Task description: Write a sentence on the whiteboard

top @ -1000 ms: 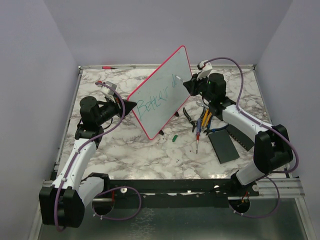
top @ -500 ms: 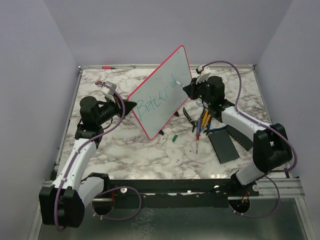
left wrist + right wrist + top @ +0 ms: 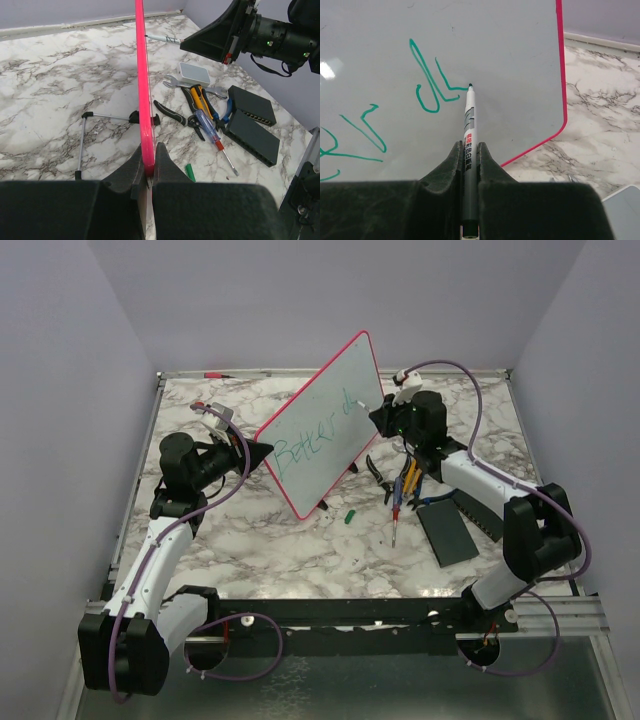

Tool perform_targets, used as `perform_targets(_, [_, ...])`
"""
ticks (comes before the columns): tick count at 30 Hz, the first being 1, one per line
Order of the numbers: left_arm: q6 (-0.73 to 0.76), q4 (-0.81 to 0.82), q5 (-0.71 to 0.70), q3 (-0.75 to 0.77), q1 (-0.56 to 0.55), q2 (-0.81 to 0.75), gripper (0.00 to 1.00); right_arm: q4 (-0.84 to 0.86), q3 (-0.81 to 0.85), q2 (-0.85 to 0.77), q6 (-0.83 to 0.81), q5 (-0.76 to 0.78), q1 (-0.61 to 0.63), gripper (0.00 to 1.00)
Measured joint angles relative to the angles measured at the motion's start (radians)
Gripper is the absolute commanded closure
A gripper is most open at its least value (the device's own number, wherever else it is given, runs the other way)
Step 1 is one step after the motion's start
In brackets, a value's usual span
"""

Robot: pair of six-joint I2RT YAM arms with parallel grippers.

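On the marble table (image 3: 250, 550), a green cap (image 3: 350, 516) lies left of the screwdriver (image 3: 396, 515); a black box (image 3: 447, 532) sits right of it, and black-handled pliers (image 3: 376, 468) lie just beyond it.

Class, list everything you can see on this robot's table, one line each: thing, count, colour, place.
whiteboard: one, white with red-pink rim, tilted mid-table
marker: one, white, tip on the whiteboard
cap: one, green, near the whiteboard's low corner
screwdriver: one, blue and red handle, right of whiteboard
pliers: several, black, blue and orange handles, beside screwdriver
wrench: one, silver, behind pliers
small box: one, pale grey, by wrench
black boxes: two, black, right side
left gripper: one, black, shut on whiteboard's rim
right gripper: one, black, shut on marker
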Motion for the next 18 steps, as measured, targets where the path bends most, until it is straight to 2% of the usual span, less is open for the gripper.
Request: perform_targets(18, [0.000, 0.000, 0.000, 0.000, 0.000, 0.000, 1.00, -0.006, 0.066, 0.006, -0.019, -0.031, 0.000, 0.99])
